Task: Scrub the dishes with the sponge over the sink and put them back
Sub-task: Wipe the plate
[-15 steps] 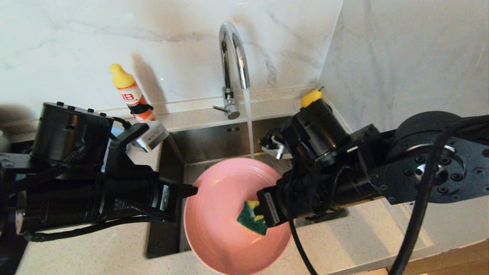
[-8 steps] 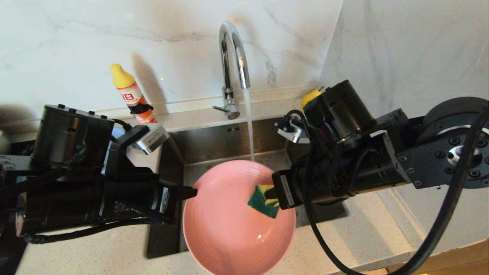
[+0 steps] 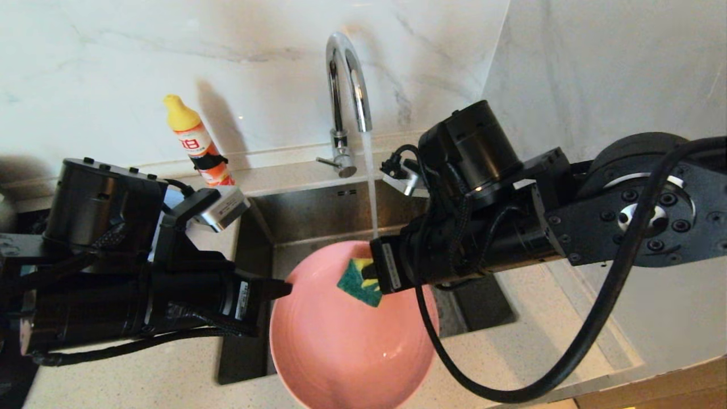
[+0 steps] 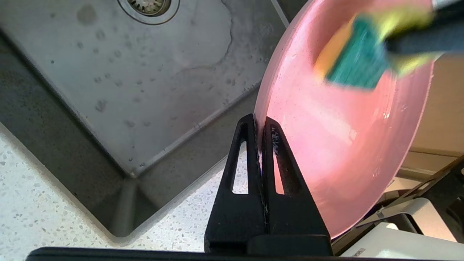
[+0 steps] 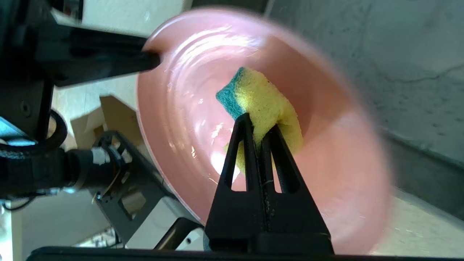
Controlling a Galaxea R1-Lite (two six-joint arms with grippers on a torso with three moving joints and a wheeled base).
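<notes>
A large salmon-pink plate point(image 3: 346, 352) point(image 4: 348, 130) point(image 5: 326, 152) hangs tilted over the front of the steel sink point(image 3: 306, 216). My left gripper point(image 3: 287, 288) point(image 4: 260, 125) is shut on the plate's left rim. The yellow sponge point(image 3: 359, 281) point(image 5: 268, 105) with its green scouring side presses against the plate's upper inner face, blurred in the left wrist view point(image 4: 362, 58). My right gripper point(image 3: 372, 274) point(image 5: 259, 128) is shut on the sponge. Water runs from the chrome tap point(image 3: 346, 85) and lands just behind the plate's far rim.
An orange dish-soap bottle point(image 3: 196, 142) with a yellow cap stands on the back ledge at left. The drain strainer point(image 4: 148, 5) lies in the wet sink floor. Marble walls close the back and right. Speckled countertop point(image 3: 142, 375) runs along the sink's front.
My right gripper has carried the sponge up and to the left across the plate, from its lower right area to near the far rim. The left gripper and plate have stayed in place.
</notes>
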